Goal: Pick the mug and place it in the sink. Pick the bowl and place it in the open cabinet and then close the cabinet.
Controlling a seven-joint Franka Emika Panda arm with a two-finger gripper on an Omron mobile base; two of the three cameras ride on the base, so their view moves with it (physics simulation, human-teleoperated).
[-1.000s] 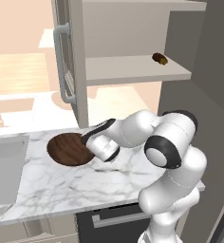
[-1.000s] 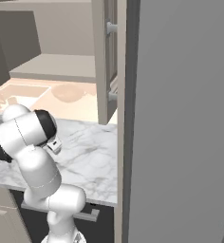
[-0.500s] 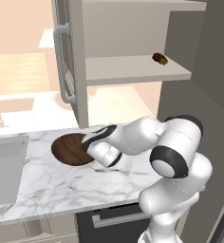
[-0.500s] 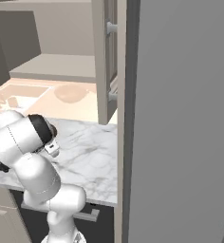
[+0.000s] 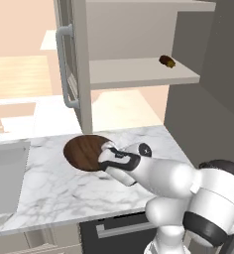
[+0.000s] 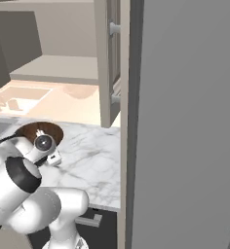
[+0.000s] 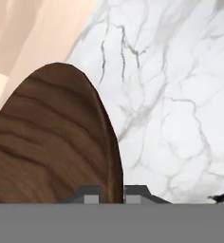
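The dark-brown wooden bowl (image 5: 83, 152) (image 6: 40, 131) rests on the marble counter below the open cabinet (image 5: 139, 72). My gripper (image 5: 105, 158) (image 7: 112, 192) is at the bowl's right edge, shut on its rim; in the hand view the bowl (image 7: 52, 142) runs between the two fingertips. The grey sink (image 5: 5, 171) is recessed at the counter's left end. The mug is out of view.
The cabinet door (image 5: 69, 64) with its silver bar handle stands open above the bowl. A tiny dark-brown lump (image 5: 167, 61) lies on the inner shelf. A tall grey panel (image 6: 185, 121) walls off the right side. Bare marble counter (image 5: 64, 193) lies in front of the bowl.
My arm has sunk lower and its elbow has swung right and toward the camera. The hand has kept its hold on the bowl's right rim. The bowl has moved a little to the right.
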